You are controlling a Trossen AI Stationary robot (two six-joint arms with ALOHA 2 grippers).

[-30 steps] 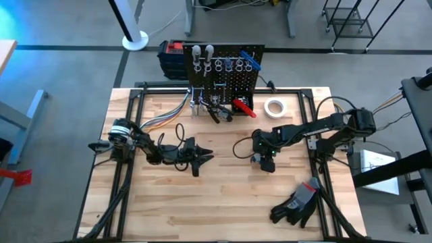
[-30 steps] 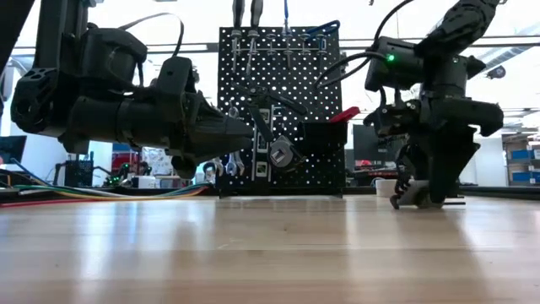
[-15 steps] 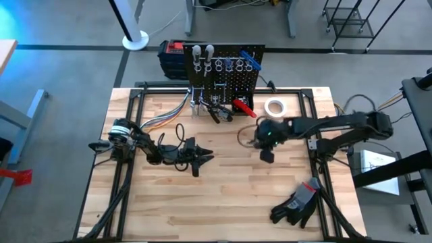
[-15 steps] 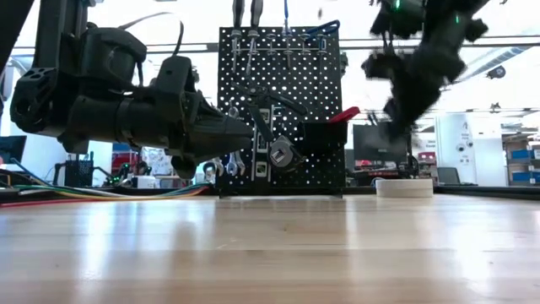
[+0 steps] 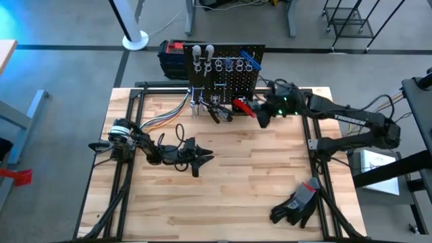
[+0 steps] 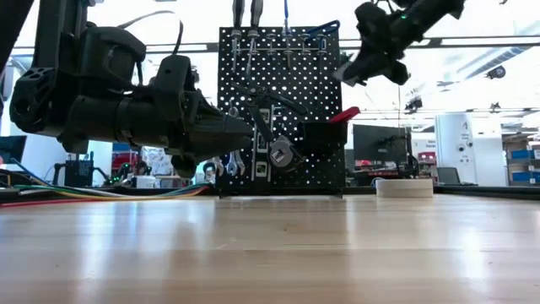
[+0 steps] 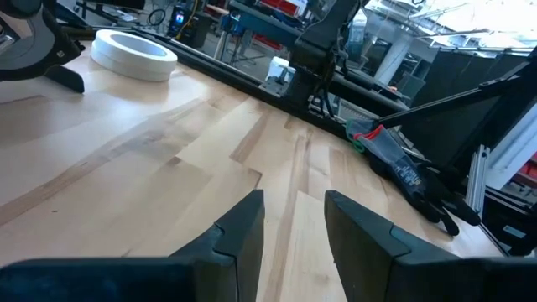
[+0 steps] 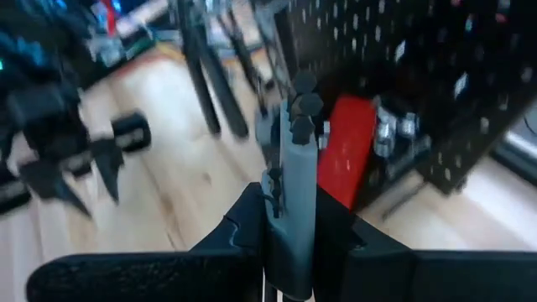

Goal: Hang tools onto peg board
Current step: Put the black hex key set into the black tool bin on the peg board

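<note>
The black peg board [image 5: 223, 67] stands upright at the table's far edge. Silver tools hang from its top hooks, and pliers and a red-handled tool [image 5: 241, 106] sit by its small bin. My right gripper [image 5: 262, 113] is raised just right of the board's front and is shut on a slim grey tool [image 8: 295, 168]. It also shows high in the low view [image 6: 353, 69]. My left gripper [image 5: 206, 156] lies low over the table's left middle, open and empty [image 7: 294, 226]. My right gripper pinches the grey tool's two flat sides [image 8: 294, 214] between its two fingers. The tool lies along the fingers, and its black-tipped end [image 8: 302, 105] sticks out past them toward the peg board. The tool is lifted clear of the table.
A white tape roll [image 6: 403, 187] lies on the table under my right arm. Black gloves [image 5: 297, 202] lie at the near right. A red-and-black box [image 5: 172, 52] stands behind the board's left side. Bare wood lies across the table's middle [image 5: 229, 182].
My right gripper has risen off the table's middle with the grey tool and gone toward the far edge, up to the peg board's right side. It has tipped from pointing down to slanting toward the board. The tool is now lifted clear.
</note>
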